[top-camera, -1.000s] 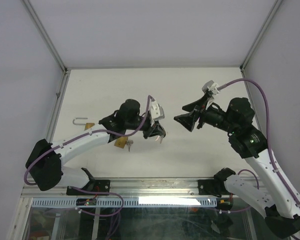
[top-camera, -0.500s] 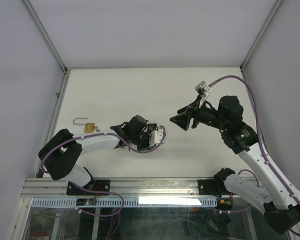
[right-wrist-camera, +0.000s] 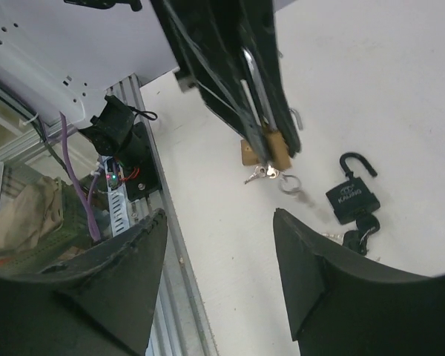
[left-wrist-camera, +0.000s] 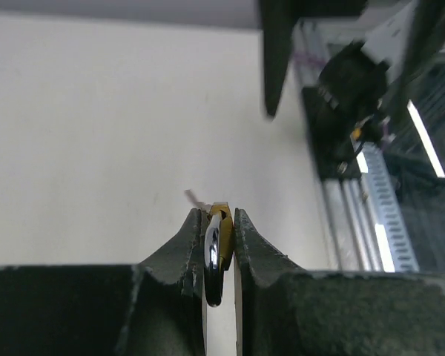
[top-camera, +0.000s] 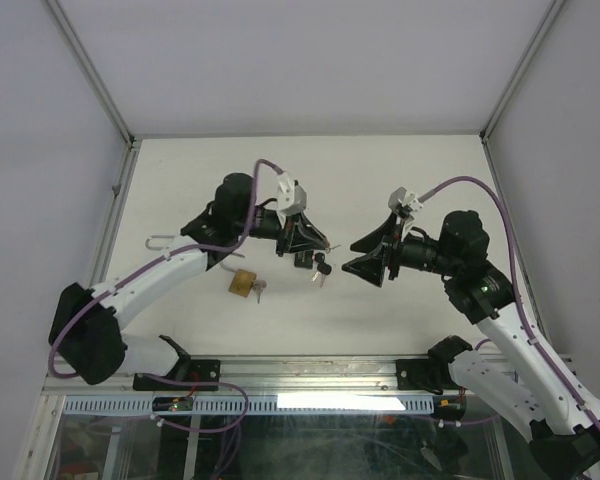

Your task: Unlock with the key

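Near the middle of the tabletop (top-camera: 400, 180), the left pincer (left-wrist-camera: 219, 216) pinches a small brass-and-silver piece (left-wrist-camera: 213, 256) above the open black padlock (right-wrist-camera: 352, 196) and its keys (right-wrist-camera: 356, 237), while the right pincer (right-wrist-camera: 219, 219) stands spread.

A white table (top-camera: 380, 180) sits between pale walls (top-camera: 280, 60), with a metal rail (top-camera: 320, 372) along its near edge.

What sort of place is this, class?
Probably a robotics lab: left arm and right arm bolted to a metal rail, white screens round the table, an open black padlock on it.
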Motion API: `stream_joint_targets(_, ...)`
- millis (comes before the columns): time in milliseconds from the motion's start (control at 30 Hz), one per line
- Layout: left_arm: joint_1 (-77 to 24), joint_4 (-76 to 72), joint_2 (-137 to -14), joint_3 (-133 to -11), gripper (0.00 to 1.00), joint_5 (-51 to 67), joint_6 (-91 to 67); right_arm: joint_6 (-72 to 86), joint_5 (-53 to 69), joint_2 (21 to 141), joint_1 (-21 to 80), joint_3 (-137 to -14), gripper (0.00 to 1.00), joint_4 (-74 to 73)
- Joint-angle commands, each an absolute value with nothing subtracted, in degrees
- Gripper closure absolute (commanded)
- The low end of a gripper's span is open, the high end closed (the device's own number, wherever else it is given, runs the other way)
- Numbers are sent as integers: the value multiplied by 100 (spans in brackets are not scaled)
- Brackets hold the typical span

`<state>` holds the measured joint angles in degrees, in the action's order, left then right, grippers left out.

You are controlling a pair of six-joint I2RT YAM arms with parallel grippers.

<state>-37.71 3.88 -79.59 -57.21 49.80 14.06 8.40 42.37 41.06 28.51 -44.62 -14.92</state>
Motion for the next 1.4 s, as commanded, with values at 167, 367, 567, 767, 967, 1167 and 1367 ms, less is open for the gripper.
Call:
stream_joint_targets(167, -3850, -3023, -7185, -6116, 100, 5199, -2135, 71, 4715, 4587, 2786, -5524, 36, -1113)
stream_joint_targets(367, -3906, -3270, -7336, -6214, 100, 5166, -2477, 344, 5233, 5100, 2793, -5797, 29, -372)
stream_joint_targets(567, -4057, -3119, -7378, -6315, 100, 4967, -2461, 719, 5370, 5284, 2806, -5629, 44, 432)
stream_joint_targets(767, -4107, -3515, -7392, -6260, 100, 4768, -2843, 1053, 5480, 5207, 2803, -5229, 71, 1340)
stream_joint_targets(967, -4150, -3858, -7393, -6178, 100, 4591, -3331, 1273, 5536, 5183, 2797, -5166, 61, 1749)
stream_joint_targets(1167, -4243, -4074, -7413, -6178, 100, 4507, -3391, 1436, 5432, 5251, 2801, -5133, 54, 1899)
stream_joint_targets(1367, -4266, -4031, -7445, -6186, 100, 4503, -3401, 1511, 5363, 5247, 2802, -5166, 56, 1981)
